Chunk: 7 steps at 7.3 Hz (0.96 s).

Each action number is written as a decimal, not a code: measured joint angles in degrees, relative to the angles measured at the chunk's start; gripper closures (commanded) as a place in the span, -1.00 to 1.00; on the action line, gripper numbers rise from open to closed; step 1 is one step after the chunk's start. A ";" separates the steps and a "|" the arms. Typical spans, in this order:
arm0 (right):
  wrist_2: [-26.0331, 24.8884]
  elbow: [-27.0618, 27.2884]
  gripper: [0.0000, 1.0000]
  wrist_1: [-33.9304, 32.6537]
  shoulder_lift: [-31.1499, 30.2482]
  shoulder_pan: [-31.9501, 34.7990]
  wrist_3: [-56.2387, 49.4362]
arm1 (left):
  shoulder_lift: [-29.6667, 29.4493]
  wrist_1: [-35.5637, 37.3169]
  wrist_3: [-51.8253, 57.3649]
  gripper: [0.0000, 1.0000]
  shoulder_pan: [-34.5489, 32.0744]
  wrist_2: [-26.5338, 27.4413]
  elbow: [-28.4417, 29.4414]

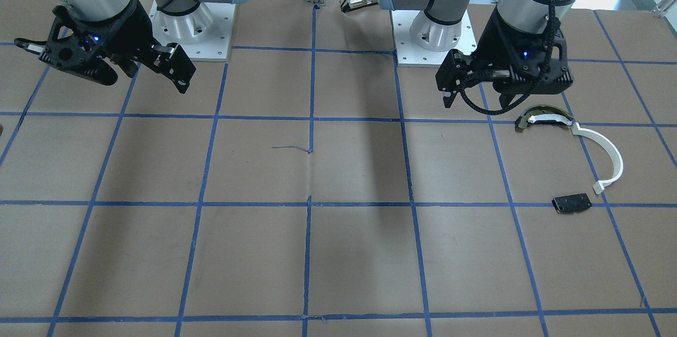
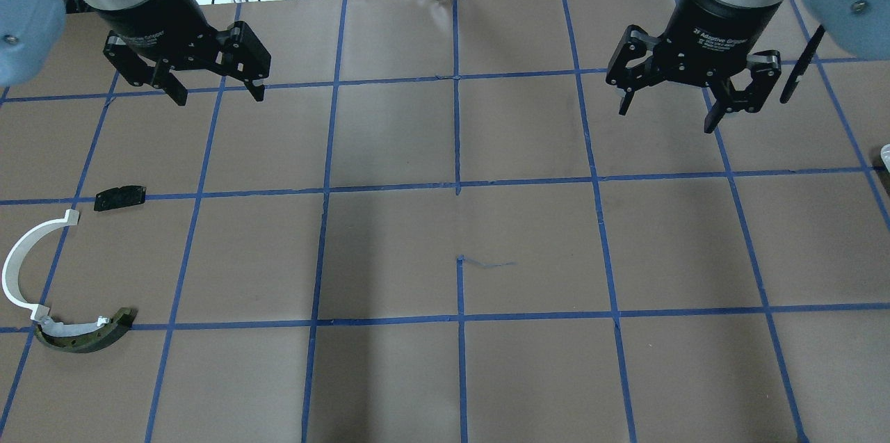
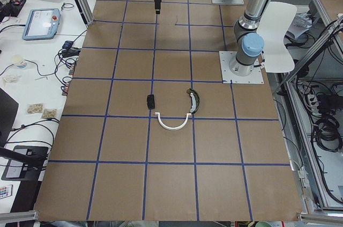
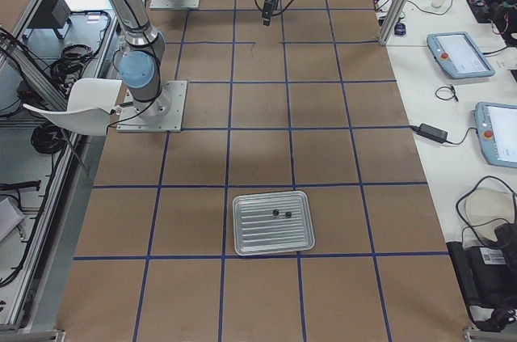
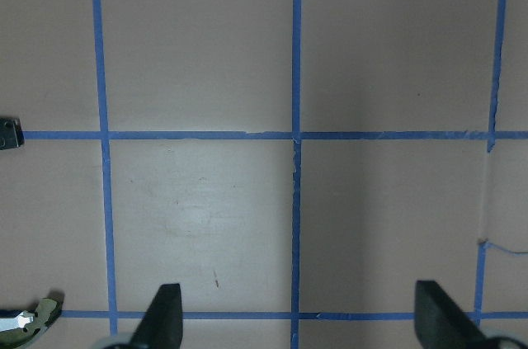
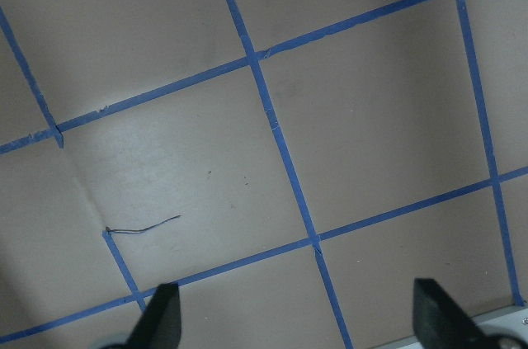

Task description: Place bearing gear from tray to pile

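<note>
Parts of the pile sit at the far left of the overhead view, on the robot's left side of the surface (image 2: 528, 151), a brown sheet gridded with blue tape. The thin white arc strip (image 2: 8, 272) lies flat. One of its ends meets the dark, olive-edged curved piece (image 2: 83, 339), and the flat black plate (image 2: 120, 197) rests apart from both, near the strip's other end.

Further right and toward the far edge, the left end effector (image 2: 219, 95) hangs above bare surface with its fingers spread wide and nothing between them. Its wrist camera catches only the plate's edge and a tip of the olive piece at the frame's left side.

Across the middle squares, the right end effector (image 2: 666, 116) hangs at a similar height, fingers likewise spread and empty, over a blue tape crossing.

The ribbed metal tray (image 4: 242, 233) shows whole only in the right side view, at the surface's end on the robot's right, well apart from both arms and from the pile. Two small dark parts (image 4: 275, 213) lie close together on it, too small to tell which is the bearing gear.
</note>
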 measured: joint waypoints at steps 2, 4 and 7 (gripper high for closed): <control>0.06 0.03 -1.00 -0.08 0.10 0.03 -0.16 | 0.00 0.00 0.00 -1.00 0.03 0.03 0.00; -0.02 0.04 -1.00 -0.30 0.21 -0.13 0.00 | 0.00 0.00 0.00 -1.00 0.03 0.02 0.00; -0.88 0.09 -1.00 -0.92 0.55 -5.21 -0.93 | 0.09 0.00 0.00 -1.00 0.15 0.00 0.00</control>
